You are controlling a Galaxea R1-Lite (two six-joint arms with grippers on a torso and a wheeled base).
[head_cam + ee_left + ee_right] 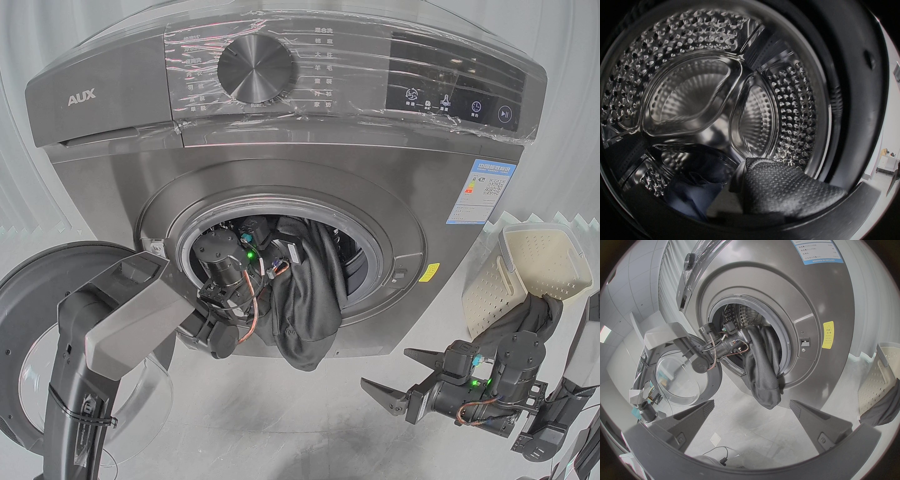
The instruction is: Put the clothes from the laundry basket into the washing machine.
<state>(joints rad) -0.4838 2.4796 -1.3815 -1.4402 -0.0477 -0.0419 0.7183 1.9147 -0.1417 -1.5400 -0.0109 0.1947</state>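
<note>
Pale, glossy grey flooring (312, 425) is running up to the machine. Closest and lowest over it, the right gripper (386, 369) is hovering with its dark pointed jaws spread wide and nothing between them. Just behind it, a cream perforated plastic laundry basket (550, 256) is standing upright beside the machine, and a dark grey garment (531, 315) is spilling out of its mouth. On the opposite side, the round glass-paned door (37, 325) is standing swung wide open.

Farther in, the left arm (228, 265) is passing through the round opening of the brushed-grey front-loading washing machine (375, 187). A black fabric garment (306, 300) is lying draped over its wrist, with most of its length hanging outside over the seal and down the front panel. The left gripper is sitting inside under that cloth, and it is gripping the fabric. Deepest of all, the perforated steel drum (693, 40) is holding a dark blue cloth (693, 193) at its bottom.

The hanging weight is looking like the main danger. If the arm backs out, the garment is likely to slide after it onto the floor. The cloth could also be snagging on the wrist's exposed cables. Any fabric left across the seal would be blocking the door.
</note>
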